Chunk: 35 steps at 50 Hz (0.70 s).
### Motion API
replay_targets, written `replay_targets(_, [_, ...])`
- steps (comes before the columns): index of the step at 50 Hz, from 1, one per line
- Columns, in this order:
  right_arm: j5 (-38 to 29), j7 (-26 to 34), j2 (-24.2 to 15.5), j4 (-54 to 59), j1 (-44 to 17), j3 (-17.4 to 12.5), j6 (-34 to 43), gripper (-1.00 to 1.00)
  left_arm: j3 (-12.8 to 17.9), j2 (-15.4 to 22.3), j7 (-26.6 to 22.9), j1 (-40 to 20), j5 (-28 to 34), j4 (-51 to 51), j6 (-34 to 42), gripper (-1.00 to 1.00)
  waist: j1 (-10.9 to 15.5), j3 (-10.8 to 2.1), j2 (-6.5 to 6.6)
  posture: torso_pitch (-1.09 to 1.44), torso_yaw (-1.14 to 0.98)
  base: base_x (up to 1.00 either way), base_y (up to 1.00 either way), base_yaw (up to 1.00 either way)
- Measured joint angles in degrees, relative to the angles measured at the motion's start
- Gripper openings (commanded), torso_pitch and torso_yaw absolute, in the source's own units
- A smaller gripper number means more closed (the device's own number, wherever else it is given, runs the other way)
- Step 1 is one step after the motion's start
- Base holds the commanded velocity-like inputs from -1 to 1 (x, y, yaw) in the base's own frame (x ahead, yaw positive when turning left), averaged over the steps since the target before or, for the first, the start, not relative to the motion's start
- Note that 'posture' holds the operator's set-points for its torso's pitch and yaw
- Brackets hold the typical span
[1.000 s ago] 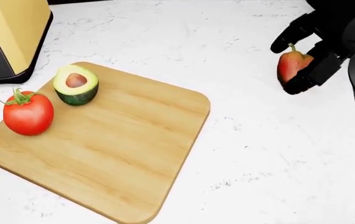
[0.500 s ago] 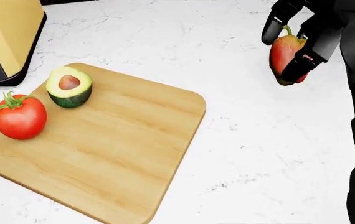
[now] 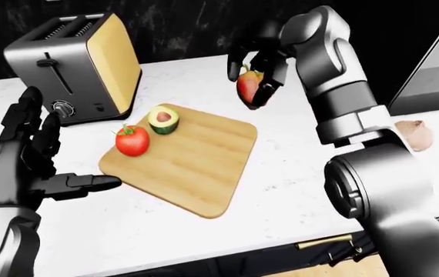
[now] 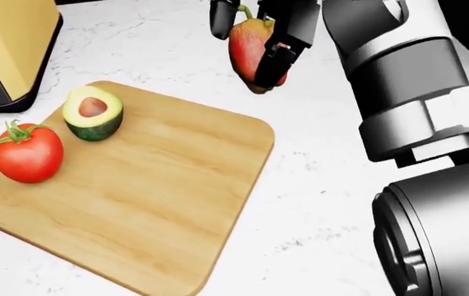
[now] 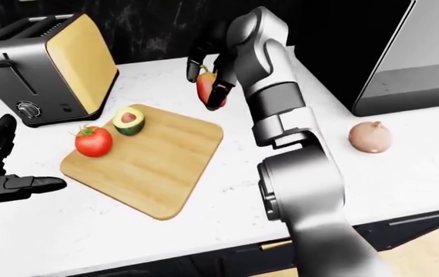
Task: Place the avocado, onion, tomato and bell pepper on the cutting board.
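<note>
Now the bell pepper (image 4: 255, 52) is hanging in the air just past the top right corner of the cutting board (image 4: 148, 197), gripped by the right hand (image 4: 269, 34), whose dark fingers are clasping it on both sides. Half a second ago it was sitting far out toward the right edge of the head view; it is now much nearer the board, and the right arm is filling far more of that view. The tomato (image 4: 27, 153) and the halved avocado (image 4: 93, 112) are lying on the board's left part, where they were before. The onion (image 5: 370, 137) is resting on the white counter (image 5: 227, 190), well apart to the right. The left hand (image 3: 27, 156) is hovering with fingers spread, holding nothing, beside the toaster (image 3: 77, 63).
</note>
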Motion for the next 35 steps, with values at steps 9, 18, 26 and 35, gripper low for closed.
replay_targets(9, [0.0, 3.4, 2.7, -6.1, 3.2, 0.9, 1.7, -0.75, 0.4, 0.3, 0.6, -0.3, -0.5, 0.3, 2.3, 1.0, -0.1, -1.38, 0.08, -0.06, 0.04, 0.0, 0.0, 0.0])
replay_targets(18, [-0.7, 8.8, 5.4, -18.5, 10.4, 1.6, 5.2, -0.75, 0.2, 0.8, 0.8, -0.7, -0.6, 0.1, 2.6, 1.0, -0.1, -3.46, 0.36, -0.11, 0.04, 0.0, 0.0, 0.0])
replay_targets(26, [-1.0, 14.2, 7.5, -27.3, 14.4, 2.5, 8.5, -0.75, -0.3, 0.6, 0.6, -0.4, 0.0, 0.2, 2.6, 1.0, -0.2, -5.51, 0.43, -0.15, 0.04, 0.0, 0.0, 0.0])
replay_targets(35, [-1.5, 15.8, 9.8, -28.4, 16.0, 3.3, 9.2, -0.75, -0.5, -0.2, -0.6, 0.1, -0.1, -0.6, 0.8, 1.0, 0.1, -7.26, 0.7, -0.16, 0.08, 0.0, 0.0, 0.0])
